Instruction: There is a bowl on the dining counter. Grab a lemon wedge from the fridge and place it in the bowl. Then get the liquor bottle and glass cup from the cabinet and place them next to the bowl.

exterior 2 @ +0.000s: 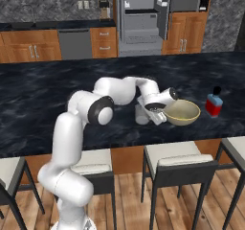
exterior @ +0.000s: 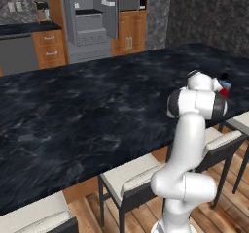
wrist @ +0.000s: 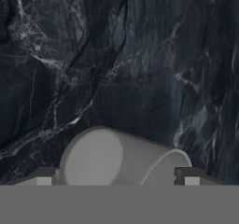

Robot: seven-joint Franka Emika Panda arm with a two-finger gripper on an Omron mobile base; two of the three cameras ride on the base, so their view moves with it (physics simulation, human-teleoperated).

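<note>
Wrapping up: liquor bottle [exterior 2: 213, 104] and glass cup [exterior 2: 141, 114] flank the bowl [exterior 2: 182, 112]; gripper [wrist: 116, 177] spread around cup, lemon wedge unconfirmed.

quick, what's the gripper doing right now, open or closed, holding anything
Gripper: open, fingers either side of the glass cup on the dining counter, not clamped on it.
</note>
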